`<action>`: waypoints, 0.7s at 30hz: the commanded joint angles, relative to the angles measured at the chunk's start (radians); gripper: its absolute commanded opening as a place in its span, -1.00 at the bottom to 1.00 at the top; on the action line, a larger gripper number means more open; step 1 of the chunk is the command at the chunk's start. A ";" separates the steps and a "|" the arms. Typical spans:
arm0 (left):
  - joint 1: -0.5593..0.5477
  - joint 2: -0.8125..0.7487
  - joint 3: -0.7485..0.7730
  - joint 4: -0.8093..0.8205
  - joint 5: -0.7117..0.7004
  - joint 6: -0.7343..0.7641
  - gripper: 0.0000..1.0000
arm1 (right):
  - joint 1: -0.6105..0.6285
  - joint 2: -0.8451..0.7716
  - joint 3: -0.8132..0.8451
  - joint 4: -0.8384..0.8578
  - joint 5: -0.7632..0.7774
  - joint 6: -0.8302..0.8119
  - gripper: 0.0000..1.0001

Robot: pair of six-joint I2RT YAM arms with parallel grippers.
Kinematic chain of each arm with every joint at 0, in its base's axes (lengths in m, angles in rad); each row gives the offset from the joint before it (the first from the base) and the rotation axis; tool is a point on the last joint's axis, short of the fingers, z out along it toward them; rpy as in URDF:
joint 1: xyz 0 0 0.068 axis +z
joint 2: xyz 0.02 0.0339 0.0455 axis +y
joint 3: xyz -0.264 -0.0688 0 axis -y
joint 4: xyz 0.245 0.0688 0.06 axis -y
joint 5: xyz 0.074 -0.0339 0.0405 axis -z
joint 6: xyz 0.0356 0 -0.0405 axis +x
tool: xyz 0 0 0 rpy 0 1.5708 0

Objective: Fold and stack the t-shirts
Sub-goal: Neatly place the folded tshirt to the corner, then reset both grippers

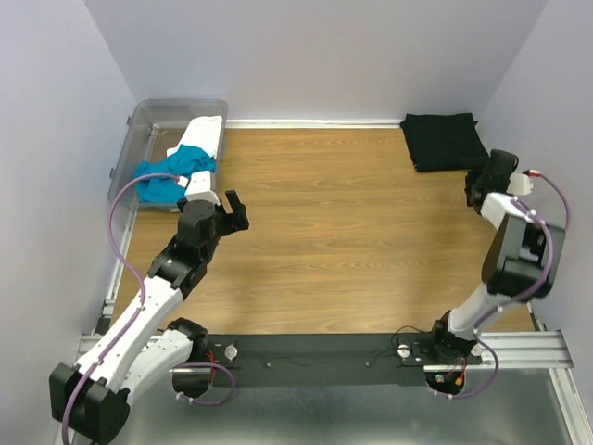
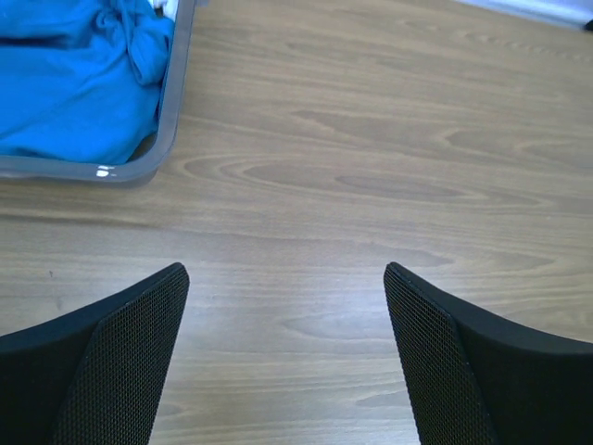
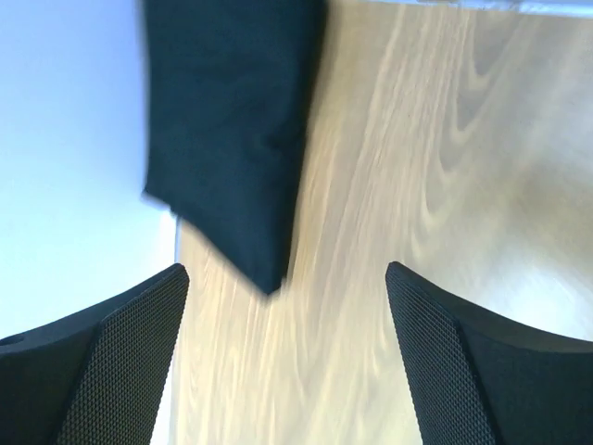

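Black cotton, folded into a flat rectangle: the large plain black t-shirt point(image 1: 443, 140) lay on the brown wood-grain table point(image 1: 343, 241), well apart from the clear plastic bin point(image 1: 148, 119), in the far corner opposite it. The other 2 shirts sat in that bin. The crumpled turquoise-blue t-shirt point(image 1: 172, 172) was bunched at its near end, and the white t-shirt point(image 1: 207, 137) was lying against the bin's table-side wall, the 2 touching and partly overlapped. By my reading, 1 shirt was folded and 2 were not yet started.

The right gripper point(image 1: 480, 184) hovered just beside the black shirt's near corner, on the side away from the bin. Its wrist view showed the jaws spread wide, gripping nothing, with the shirt's corner lying ahead of them. The left gripper point(image 1: 236, 211) hung just beside the bin's near end, jaws equally wide and empty, over bare wood.

The likeliest trouble lay in the bin. Because the 2 shirts overlapped, a pinch on the turquoise cloth could drag the white one out with it, or catch both layers at once. A grab too close to the wall might hook the rim and shift or tip the light bin. Near the black shirt, a low sweep of the open right fingers could snag that corner and undo the fold.
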 commanded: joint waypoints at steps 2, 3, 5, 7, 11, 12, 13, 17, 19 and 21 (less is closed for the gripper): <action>0.002 -0.123 0.032 -0.074 -0.013 -0.020 0.89 | -0.001 -0.313 -0.084 -0.246 0.002 -0.178 0.90; 0.004 -0.137 0.045 -0.095 -0.012 -0.014 0.88 | -0.001 -0.370 -0.089 -0.276 -0.005 -0.210 0.91; 0.001 -0.174 0.105 -0.179 -0.044 -0.008 0.89 | -0.001 -0.551 -0.107 -0.349 -0.034 -0.309 0.93; -0.001 -0.216 0.151 -0.221 -0.070 -0.020 0.90 | -0.001 -0.731 -0.103 -0.414 -0.049 -0.416 1.00; -0.041 -0.241 0.301 -0.339 -0.123 0.011 0.91 | -0.001 -1.029 -0.071 -0.604 -0.064 -0.528 1.00; -0.053 -0.246 0.320 -0.361 -0.145 0.004 0.91 | -0.001 -1.086 -0.068 -0.630 -0.063 -0.551 1.00; -0.061 -0.250 0.344 -0.400 -0.161 0.000 0.91 | -0.001 -1.137 -0.063 -0.647 -0.063 -0.562 1.00; -0.082 -0.270 0.375 -0.480 -0.242 -0.029 0.93 | -0.001 -1.403 -0.034 -0.706 -0.058 -0.632 1.00; -0.091 -0.273 0.387 -0.511 -0.273 -0.038 0.93 | -0.001 -1.442 -0.003 -0.716 -0.080 -0.703 1.00; -0.098 -0.278 0.394 -0.522 -0.294 -0.037 0.94 | -0.001 -1.452 0.024 -0.761 -0.086 -0.729 1.00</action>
